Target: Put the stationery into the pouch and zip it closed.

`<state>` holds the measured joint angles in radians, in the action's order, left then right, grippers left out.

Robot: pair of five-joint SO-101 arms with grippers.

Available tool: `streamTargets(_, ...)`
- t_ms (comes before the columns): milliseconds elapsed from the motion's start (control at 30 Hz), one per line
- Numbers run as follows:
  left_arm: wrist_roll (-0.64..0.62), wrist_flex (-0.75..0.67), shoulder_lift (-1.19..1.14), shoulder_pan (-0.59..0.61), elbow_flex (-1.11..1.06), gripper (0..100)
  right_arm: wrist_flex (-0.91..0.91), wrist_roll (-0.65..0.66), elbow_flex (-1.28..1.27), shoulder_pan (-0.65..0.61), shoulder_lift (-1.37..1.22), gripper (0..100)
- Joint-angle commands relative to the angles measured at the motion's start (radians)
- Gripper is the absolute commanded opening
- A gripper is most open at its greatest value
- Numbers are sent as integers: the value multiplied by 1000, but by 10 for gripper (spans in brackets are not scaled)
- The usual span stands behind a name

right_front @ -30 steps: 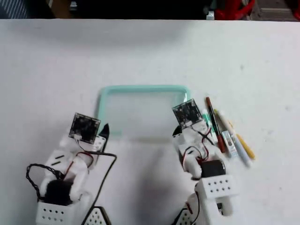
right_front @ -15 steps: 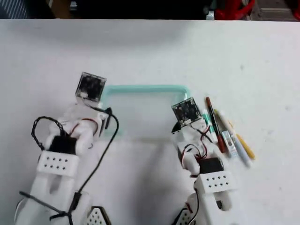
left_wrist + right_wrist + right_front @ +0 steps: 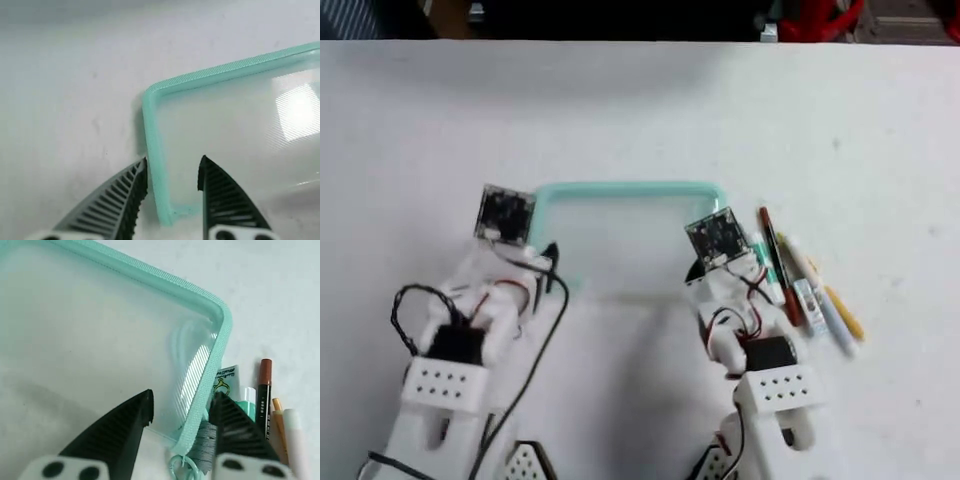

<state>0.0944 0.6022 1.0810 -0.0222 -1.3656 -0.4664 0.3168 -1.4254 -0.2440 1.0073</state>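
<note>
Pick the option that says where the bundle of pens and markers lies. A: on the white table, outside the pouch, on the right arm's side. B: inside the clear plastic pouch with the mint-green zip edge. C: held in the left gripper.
A: the pens and markers lie on the white table just outside the clear mint-edged pouch, beside the right gripper.

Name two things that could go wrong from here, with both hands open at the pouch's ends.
1. The left hand straddles the flat pouch at its corner; closing may pinch both layers shut or drag it.
2. The right hand sits right beside the pens; a sideways move could scatter them.
</note>
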Motion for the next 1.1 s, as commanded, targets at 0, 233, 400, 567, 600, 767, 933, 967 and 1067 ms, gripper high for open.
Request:
streamTargets(0,44,-44,102,5,-40,177,13,0,8,1,-1,8)
streamTargets(233,49,-37,113,10,-48,177,13,0,3,1,-1,224)
streamTargets(400,49,-37,113,10,-48,177,-16,2,6,13,-1,135)
streamTargets(567,49,-37,114,10,-48,177,7,-3,9,51,-1,110)
streamTargets(600,48,-32,114,8,-48,177,8,-3,9,51,-1,150)
streamTargets(767,48,-35,114,2,-48,177,5,-6,9,56,-1,264)
streamTargets(933,48,-32,114,7,-46,177,5,0,9,59,-1,8)
streamTargets(967,48,-29,114,10,-44,177,7,0,9,58,-1,15)
streamTargets(1067,48,-28,116,12,-43,172,7,0,9,56,-1,121)
